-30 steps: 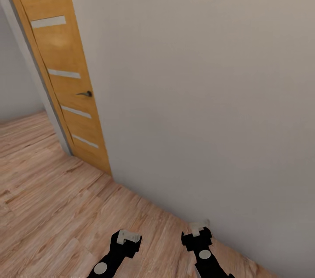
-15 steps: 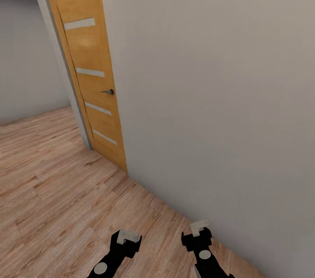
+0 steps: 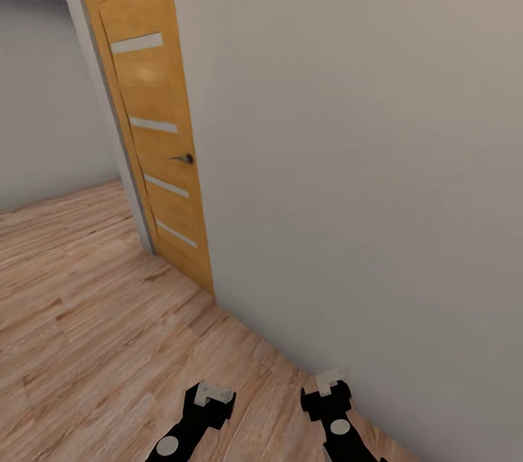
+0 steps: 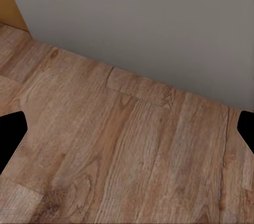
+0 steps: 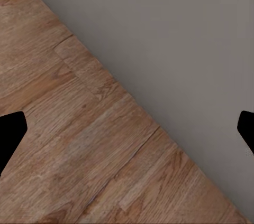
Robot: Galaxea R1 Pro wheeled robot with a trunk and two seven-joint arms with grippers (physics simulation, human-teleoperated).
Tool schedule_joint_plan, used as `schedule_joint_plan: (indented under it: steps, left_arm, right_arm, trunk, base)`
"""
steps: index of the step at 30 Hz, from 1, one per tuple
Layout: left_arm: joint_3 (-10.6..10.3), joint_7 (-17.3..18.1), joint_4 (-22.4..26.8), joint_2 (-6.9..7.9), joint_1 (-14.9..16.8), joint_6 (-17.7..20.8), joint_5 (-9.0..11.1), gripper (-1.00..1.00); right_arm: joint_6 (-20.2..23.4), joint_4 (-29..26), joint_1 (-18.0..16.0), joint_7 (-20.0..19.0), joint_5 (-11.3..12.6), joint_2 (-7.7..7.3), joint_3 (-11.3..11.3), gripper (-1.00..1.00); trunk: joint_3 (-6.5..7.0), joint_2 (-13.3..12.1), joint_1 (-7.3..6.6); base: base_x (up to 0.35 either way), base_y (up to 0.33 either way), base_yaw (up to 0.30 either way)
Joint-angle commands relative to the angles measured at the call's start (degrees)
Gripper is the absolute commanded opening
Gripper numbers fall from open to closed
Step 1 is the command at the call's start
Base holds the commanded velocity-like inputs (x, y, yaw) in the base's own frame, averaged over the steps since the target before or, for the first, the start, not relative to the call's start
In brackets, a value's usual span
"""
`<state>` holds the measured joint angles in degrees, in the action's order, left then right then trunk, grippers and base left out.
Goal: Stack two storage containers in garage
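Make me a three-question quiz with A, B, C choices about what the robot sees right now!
1. Where is the wooden door in the head view?
A. to the left of the grey wall
B. lying flat on the floor
C. behind the right gripper

2. How many pale stripes cross the door?
A. one
B. four
C. seven

3. What are the two grippers holding?
A. an orange bin each
B. a door handle
C. nothing

Answers:
1. A, since the door stands upright at the left end of the grey wall, above the wood-plank floor.
2. B, since four light bars show down its face, two above the dark handle and two below.
3. C, since the left gripper and right gripper hover over bare planks, and both wrist views show fingers spread wide with only floor and wall between.
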<state>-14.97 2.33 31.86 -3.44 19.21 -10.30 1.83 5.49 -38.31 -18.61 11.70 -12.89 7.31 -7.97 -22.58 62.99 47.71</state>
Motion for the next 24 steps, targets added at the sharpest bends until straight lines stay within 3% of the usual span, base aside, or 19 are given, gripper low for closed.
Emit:
schedule_joint_plan:
  steps: [1, 14, 24]
  left_arm:
    - [-0.10, 0.13, -0.05, 0.01, 0.04, -0.17, 0.19, 1.00]
    - [-0.15, 1.09, -0.05, 0.01, 0.04, -0.05, 0.19, 1.00]
    - [-0.15, 1.26, -0.05, 0.01, 0.04, -0.07, 0.19, 1.00]
  right_arm:
    - [0.51, 0.00, -0.02, 0.35, -0.61, -0.02, -0.20, 1.00]
    - [0.40, 0.14, -0.02, 0.37, -0.56, -0.02, -0.15, 1.00]
    - [0.40, 0.16, -0.02, 0.42, -0.49, -0.02, -0.04, 1.00]
  trunk:
    - [0.03, 0.03, 0.04]
    - [0.61, 0.03, 0.04]
    - [0.63, 0.03, 0.04]
  base:
    - [0.328, 0.075, 0.002]
    - [0.254, 0.205, 0.017]
    - [0.274, 0.220, 0.234]
